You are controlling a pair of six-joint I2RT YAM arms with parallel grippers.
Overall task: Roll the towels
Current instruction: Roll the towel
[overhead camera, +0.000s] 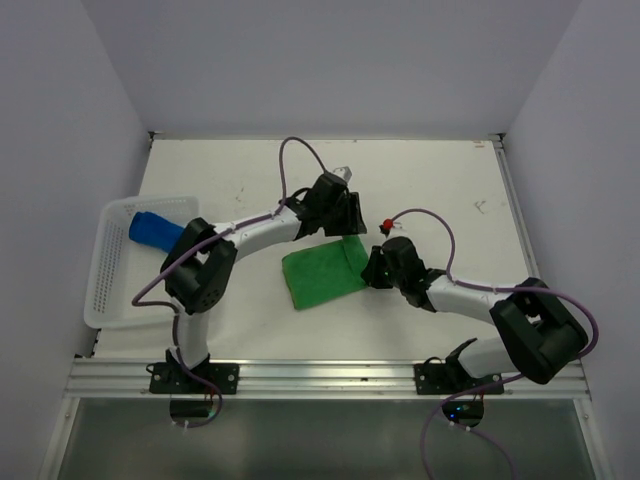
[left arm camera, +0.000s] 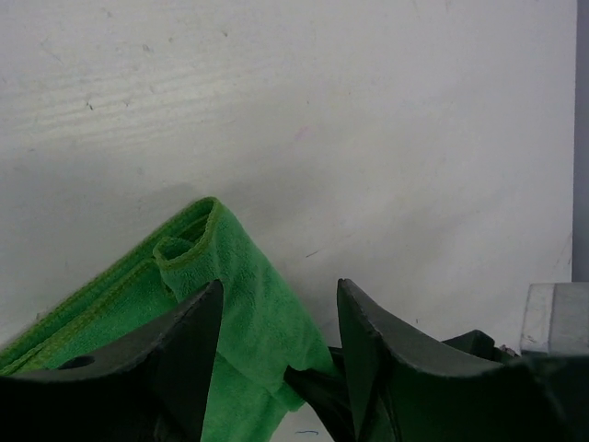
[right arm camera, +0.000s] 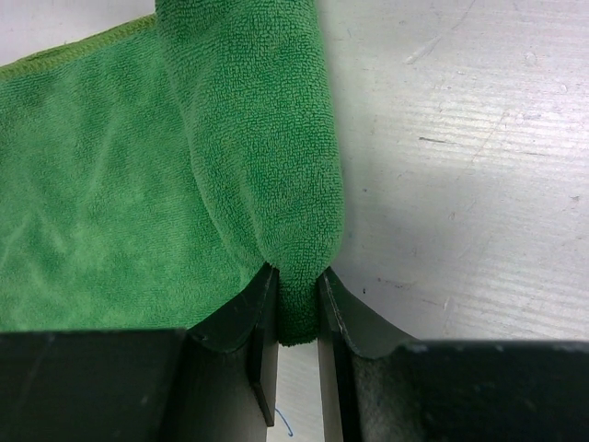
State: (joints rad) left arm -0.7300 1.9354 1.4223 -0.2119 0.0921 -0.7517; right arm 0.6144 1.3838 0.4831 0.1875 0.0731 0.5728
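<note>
The green towel (overhead camera: 325, 272) lies near the middle of the white surface (overhead camera: 450, 190), between the two arms, mostly flat, with its far right edge turned over into a thick soft fold. The right tool (right arm camera: 293, 285) is closed narrowly on the near end of that fold, and the cloth is pinched between its two dark fingers (right arm camera: 235, 318). The rest of the towel spreads out flat to the left in the right wrist view. The left tool (left arm camera: 276, 304) sits at the far corner of the same towel with its jaws standing apart and gripping nothing. In the left wrist view a small curled tube of cloth shows at that corner, just above the left finger, and green cloth fills part of the gap between the fingers below. The blue towel (overhead camera: 152, 230) lies as a short roll in the far end of the white mesh basket (overhead camera: 105, 290), at the left edge of the surface, well apart from both tools.
</note>
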